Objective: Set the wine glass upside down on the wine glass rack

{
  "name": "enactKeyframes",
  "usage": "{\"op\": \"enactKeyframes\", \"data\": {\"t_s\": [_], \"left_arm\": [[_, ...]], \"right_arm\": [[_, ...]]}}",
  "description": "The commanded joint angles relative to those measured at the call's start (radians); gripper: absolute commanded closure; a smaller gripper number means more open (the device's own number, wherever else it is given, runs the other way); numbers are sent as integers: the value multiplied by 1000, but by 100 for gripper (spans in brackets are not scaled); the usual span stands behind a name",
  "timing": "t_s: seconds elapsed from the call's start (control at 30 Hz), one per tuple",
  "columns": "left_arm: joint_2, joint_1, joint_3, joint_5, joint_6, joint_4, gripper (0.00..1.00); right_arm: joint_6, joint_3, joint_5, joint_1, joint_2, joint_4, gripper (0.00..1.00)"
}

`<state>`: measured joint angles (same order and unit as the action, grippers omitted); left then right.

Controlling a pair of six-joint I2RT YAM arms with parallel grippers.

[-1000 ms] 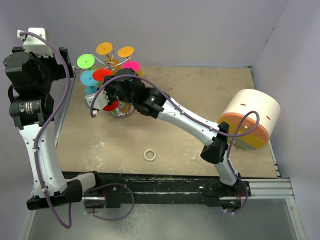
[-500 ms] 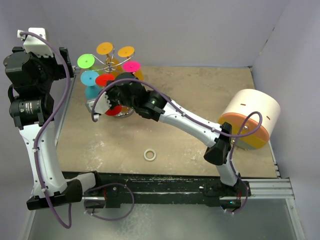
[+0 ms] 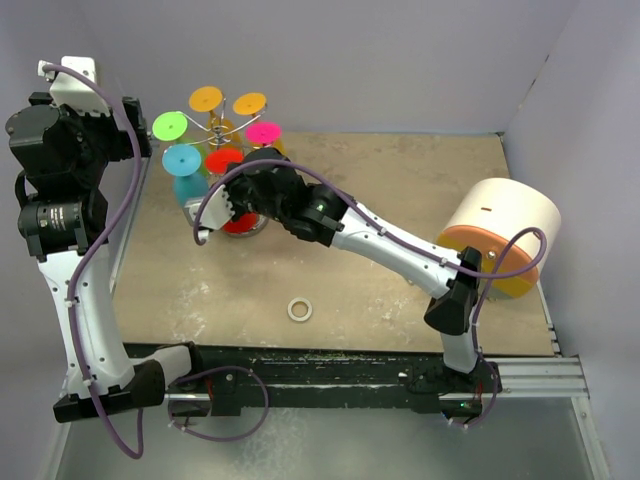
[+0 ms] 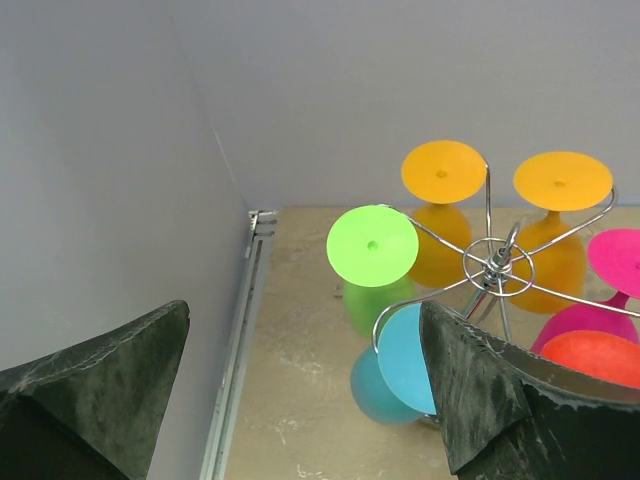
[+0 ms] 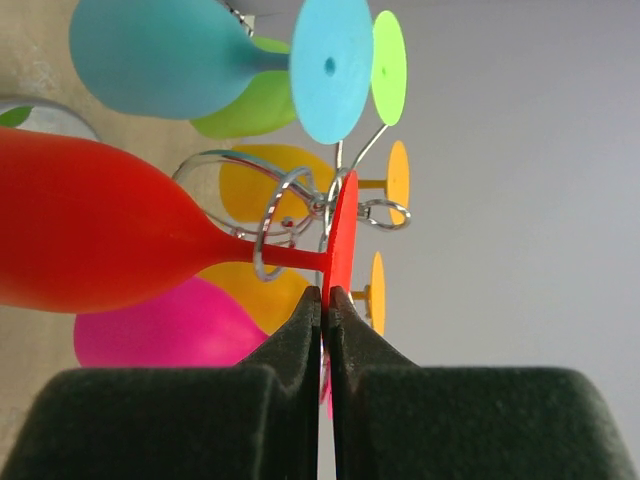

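Wine glass (image 5: pixel 90 235), glossy red, foot pinched by right claw (image 5: pixel 327 300) at wire rack (image 4: pixel 495 265); left claw (image 4: pixel 305 320) wide.

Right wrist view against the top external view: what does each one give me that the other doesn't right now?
Only the right wrist view shows the right gripper shut on the foot rim of the red wine glass, whose stem lies inside a wire loop of the wine glass rack. Only the top external view shows the white ring on the table, the white-and-orange drum and the raised left arm. Both show the red wine glass at the rack, with the blue glass, green glass and pink glass beside it.
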<state>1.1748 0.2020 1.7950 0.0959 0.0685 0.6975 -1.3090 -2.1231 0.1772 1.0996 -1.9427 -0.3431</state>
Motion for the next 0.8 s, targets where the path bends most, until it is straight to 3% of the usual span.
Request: {"op": "enactKeyframes", "data": {"t_s": [0.0, 0.3, 0.77], "left_arm": [[-22, 8, 2, 45, 10, -47, 1], [-33, 8, -4, 68, 20, -44, 1], [-34, 7, 6, 114, 65, 17, 1]], "right_arm": [[23, 39, 46, 9, 57, 50, 98], [36, 71, 76, 9, 51, 92, 93], [46, 116, 116, 7, 60, 119, 74]]}}
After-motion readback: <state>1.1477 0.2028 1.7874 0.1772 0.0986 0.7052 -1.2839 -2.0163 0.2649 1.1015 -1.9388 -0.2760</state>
